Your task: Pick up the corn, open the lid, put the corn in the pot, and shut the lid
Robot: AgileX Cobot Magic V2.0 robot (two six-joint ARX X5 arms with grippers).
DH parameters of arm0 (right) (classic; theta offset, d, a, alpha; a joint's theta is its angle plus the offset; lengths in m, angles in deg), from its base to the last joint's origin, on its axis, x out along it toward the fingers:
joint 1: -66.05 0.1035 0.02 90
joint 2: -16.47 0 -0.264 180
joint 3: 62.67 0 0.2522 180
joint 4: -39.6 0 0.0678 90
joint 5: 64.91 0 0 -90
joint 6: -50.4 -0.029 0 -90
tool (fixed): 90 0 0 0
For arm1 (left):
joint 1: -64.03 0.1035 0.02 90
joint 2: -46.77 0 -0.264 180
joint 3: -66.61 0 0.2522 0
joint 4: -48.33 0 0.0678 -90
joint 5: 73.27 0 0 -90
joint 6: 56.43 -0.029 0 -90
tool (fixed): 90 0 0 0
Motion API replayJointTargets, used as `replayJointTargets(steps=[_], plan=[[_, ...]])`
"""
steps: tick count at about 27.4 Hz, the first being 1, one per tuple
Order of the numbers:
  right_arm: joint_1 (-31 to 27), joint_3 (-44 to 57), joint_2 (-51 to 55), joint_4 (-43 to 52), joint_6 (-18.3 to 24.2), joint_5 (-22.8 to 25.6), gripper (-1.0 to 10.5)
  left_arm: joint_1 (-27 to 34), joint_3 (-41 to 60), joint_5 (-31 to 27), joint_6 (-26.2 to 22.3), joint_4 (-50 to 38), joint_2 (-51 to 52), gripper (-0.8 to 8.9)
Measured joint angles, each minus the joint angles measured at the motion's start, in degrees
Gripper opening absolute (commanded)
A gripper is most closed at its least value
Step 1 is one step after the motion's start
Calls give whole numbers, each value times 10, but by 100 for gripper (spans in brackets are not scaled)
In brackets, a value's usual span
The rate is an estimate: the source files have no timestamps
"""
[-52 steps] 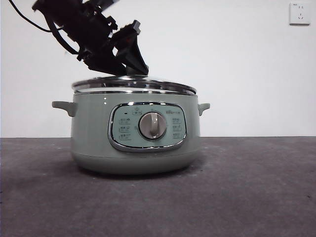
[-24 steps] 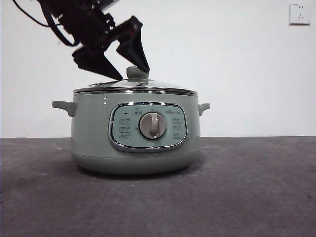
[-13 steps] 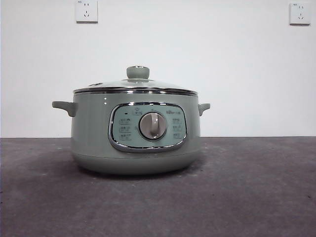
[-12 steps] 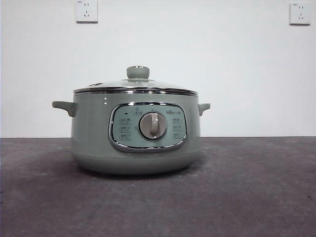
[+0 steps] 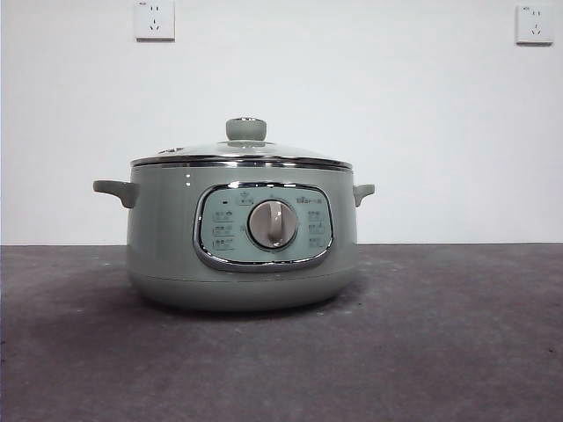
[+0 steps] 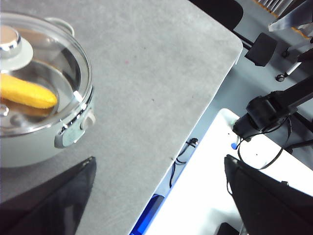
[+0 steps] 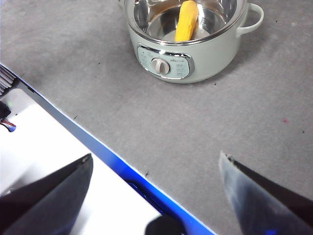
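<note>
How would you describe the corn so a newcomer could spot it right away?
Find the big sage-green pot standing on the grey table and look down through its clear glass lid. The corn lies on the shiny steel floor inside, the only yellow thing in the scene.

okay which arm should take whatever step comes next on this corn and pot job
Neither needs to, probably. The corn already lies inside the pot and the lid sits closed on it. The left gripper and right gripper are both open, empty and away from the pot.
</note>
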Motion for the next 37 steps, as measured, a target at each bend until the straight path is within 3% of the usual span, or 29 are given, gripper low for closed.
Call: replayJointTargets(steps=[7, 8, 11, 12, 13, 37], plan=[[0, 0, 0, 0, 0, 0, 398, 0, 0, 0, 0, 5, -5, 426], [0, 0, 0, 0, 0, 0, 328, 0, 0, 0, 0, 5, -5, 380], [0, 0, 0, 0, 0, 0, 30, 0, 0, 0, 0, 5, -5, 112], [0, 0, 0, 0, 0, 0, -22, 0, 0, 0, 0, 5, -5, 16], [0, 0, 0, 0, 0, 0, -8, 0, 0, 0, 0, 5, -5, -19], [0, 0, 0, 0, 0, 6, 1, 0, 0, 0, 0, 5, -11, -4]])
